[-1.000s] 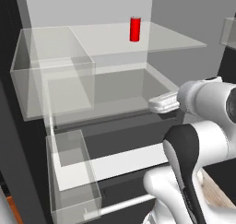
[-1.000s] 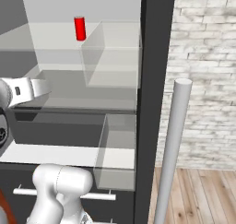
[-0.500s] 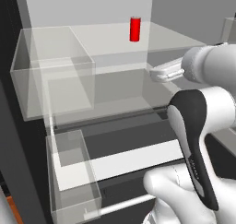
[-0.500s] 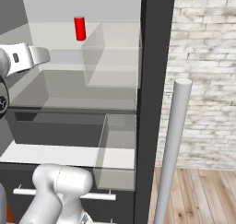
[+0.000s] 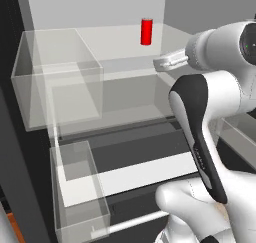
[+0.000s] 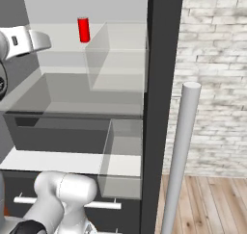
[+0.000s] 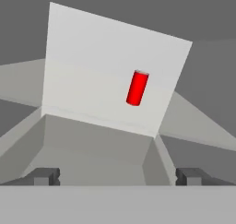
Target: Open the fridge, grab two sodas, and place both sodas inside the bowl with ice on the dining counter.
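Red soda can (image 5: 146,32) stands upright on the top clear shelf (image 5: 115,47) inside the open fridge (image 6: 164,59), ahead of the jaws and apart from them. Gripper (image 7: 117,176) jaws spread wide, empty.

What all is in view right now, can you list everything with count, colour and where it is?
can: one, bright red, upright on the upper fridge shelf, near the white back wall.
fridge: one, dark grey frame, open, white inside.
shelves: several, clear, stacked across the fridge.
bins: clear, boxy, at the shelf sides, some higher and some lower.
bar handle: one, pale grey, upright, right of the fridge.
brick wall: pale, behind the handle.
wood floor: light brown, lower right.
arm: one, white with dark joints, in front of the fridge.
gripper: one, jaws open, short of the can.
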Controlling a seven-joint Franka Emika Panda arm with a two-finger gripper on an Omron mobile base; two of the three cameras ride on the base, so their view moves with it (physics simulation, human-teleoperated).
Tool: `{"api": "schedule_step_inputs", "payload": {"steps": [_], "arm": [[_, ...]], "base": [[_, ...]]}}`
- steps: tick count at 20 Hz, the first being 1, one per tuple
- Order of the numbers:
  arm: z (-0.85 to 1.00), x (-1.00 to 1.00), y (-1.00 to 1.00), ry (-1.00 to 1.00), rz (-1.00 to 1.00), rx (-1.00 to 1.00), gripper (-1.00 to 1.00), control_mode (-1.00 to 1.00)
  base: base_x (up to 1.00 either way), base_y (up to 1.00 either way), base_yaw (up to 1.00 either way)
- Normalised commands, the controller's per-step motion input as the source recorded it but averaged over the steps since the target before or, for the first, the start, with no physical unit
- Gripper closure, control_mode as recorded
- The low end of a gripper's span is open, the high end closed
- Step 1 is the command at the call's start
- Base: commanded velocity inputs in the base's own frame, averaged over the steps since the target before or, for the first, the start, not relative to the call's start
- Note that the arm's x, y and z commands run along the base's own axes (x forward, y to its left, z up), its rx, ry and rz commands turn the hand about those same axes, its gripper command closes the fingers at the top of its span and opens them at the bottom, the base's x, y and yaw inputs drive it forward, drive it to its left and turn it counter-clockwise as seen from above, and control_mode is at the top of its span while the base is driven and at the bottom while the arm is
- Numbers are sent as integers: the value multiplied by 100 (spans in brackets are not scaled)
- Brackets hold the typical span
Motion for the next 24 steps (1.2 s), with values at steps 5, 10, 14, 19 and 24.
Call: {"api": "schedule_step_inputs", "payload": {"steps": [5, 10, 14, 19, 24], "arm": [[5, 35, -3, 0, 0, 0, -100, -100], [16, 38, 0, 0, 0, 0, -100, -100], [3, 24, -2, -1, 0, 1, -100, -100], [7, 37, -2, -1, 2, 14, -100, -100], [16, 36, 0, 0, 2, 14, -100, -100]], "base": [[0, 0, 0], [0, 0, 0], [0, 0, 0], [0, 0, 0], [0, 0, 0]]}}
